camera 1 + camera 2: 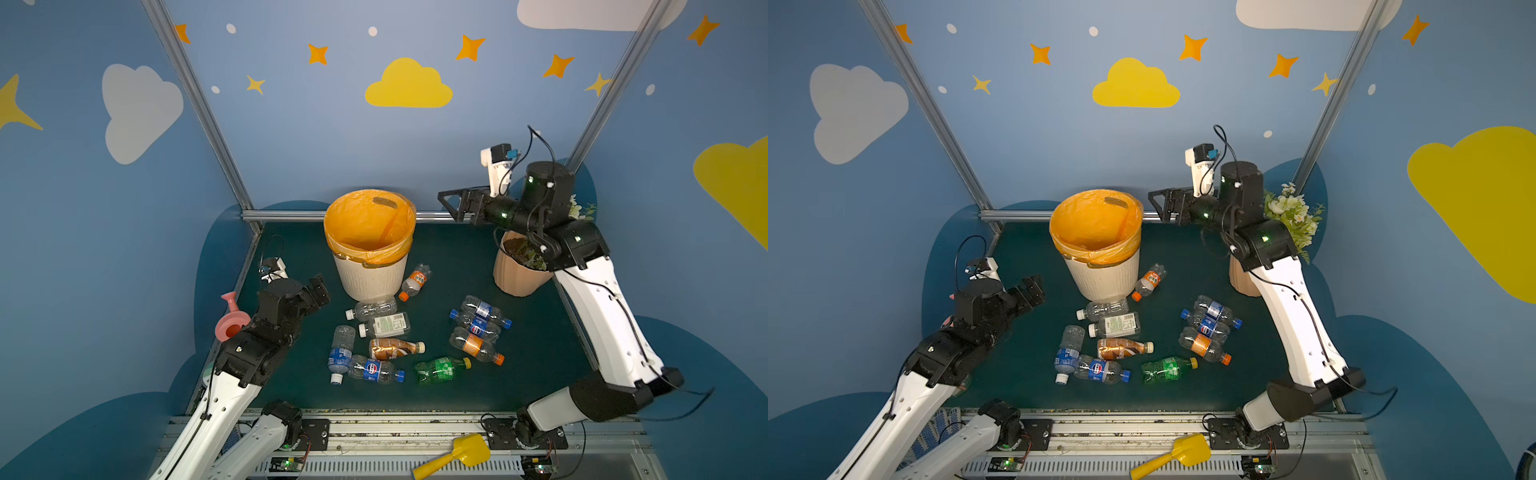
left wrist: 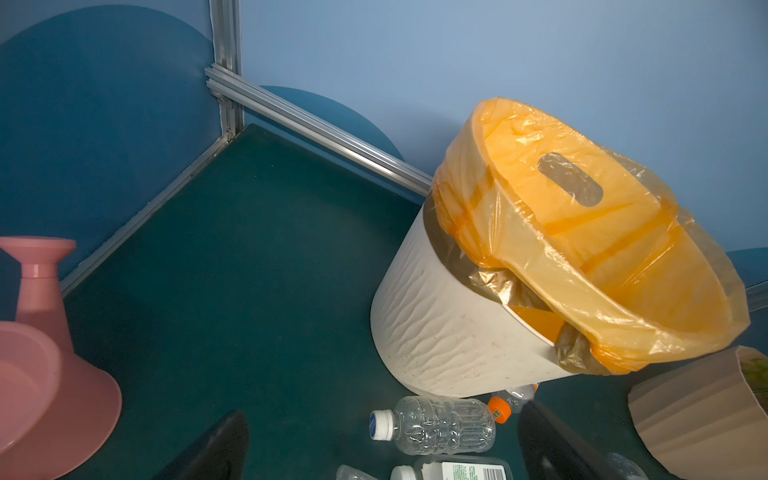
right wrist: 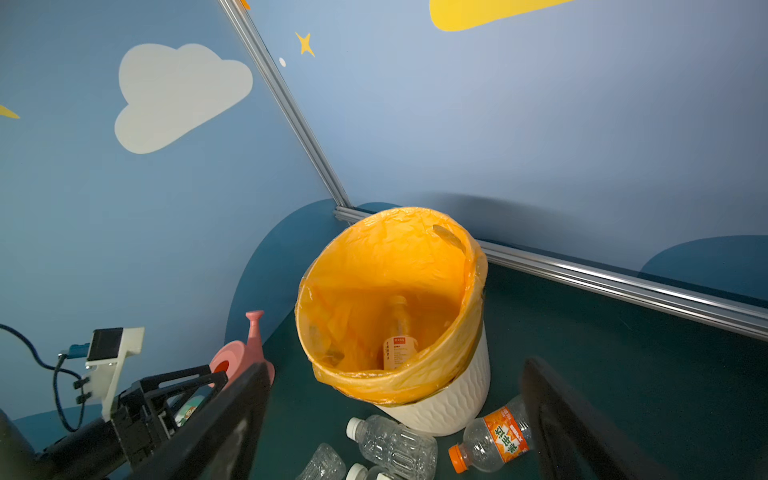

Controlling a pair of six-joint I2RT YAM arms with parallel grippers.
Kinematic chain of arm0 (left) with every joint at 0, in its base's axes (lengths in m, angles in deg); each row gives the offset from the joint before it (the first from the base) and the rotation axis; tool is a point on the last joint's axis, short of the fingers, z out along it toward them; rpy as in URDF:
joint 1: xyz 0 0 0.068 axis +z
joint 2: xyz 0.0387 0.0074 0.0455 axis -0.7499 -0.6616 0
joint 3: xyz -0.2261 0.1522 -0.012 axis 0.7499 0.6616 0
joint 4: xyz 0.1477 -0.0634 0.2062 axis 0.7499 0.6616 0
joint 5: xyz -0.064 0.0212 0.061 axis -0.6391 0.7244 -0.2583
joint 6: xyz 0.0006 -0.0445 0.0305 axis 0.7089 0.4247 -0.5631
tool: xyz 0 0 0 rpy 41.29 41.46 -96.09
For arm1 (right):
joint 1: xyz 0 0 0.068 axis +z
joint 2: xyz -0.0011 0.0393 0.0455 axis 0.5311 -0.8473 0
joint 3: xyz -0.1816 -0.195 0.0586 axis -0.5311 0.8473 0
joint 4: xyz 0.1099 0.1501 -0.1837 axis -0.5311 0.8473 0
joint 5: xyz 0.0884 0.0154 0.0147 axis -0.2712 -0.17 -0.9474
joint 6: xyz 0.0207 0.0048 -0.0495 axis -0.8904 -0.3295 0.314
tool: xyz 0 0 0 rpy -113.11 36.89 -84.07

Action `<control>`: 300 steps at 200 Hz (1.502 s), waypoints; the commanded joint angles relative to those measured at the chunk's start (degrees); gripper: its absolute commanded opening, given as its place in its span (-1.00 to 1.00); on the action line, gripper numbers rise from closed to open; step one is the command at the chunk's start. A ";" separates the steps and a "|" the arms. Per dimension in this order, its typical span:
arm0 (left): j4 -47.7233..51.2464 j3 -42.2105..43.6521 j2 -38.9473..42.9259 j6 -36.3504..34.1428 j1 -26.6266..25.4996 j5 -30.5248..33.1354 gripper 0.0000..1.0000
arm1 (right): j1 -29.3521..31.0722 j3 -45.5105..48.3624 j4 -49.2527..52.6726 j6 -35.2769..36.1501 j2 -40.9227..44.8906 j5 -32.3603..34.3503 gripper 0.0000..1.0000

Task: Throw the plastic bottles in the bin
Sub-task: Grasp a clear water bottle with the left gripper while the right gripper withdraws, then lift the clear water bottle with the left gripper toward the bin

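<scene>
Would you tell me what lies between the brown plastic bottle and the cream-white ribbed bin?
Two lying bottles, in both top views: a clear white-capped bottle by the bin, then a white-labelled bottle.

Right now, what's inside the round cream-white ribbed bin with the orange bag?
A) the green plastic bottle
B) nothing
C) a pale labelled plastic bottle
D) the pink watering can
C: the right wrist view looks into the round cream-white ribbed bin and shows a pale labelled plastic bottle resting against its orange bag.
</scene>
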 commanded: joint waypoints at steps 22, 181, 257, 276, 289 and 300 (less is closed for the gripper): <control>7.46 4.82 0.92 6.63 -5.37 3.51 1.00 | -5.65 23.89 -8.37 0.03 10.13 1.39 0.86; 6.87 14.78 -23.15 17.52 -19.32 -4.01 0.95 | -11.54 43.34 -11.51 -8.24 17.32 -1.08 0.86; 1.55 16.81 -28.06 14.03 -14.11 -7.09 0.68 | -11.59 44.64 -11.48 -9.16 17.90 -1.69 0.86; -0.65 17.51 -28.39 12.85 -12.61 -8.38 0.66 | -11.59 44.65 -11.48 -9.25 17.81 -1.92 0.86; -1.49 17.43 -29.42 12.10 -12.20 -9.34 0.65 | -11.59 44.56 -11.57 -9.30 17.60 -2.28 0.86; -1.63 17.30 -30.64 11.70 -12.10 -9.70 0.66 | -11.66 44.55 -11.72 -9.55 17.56 -2.47 0.86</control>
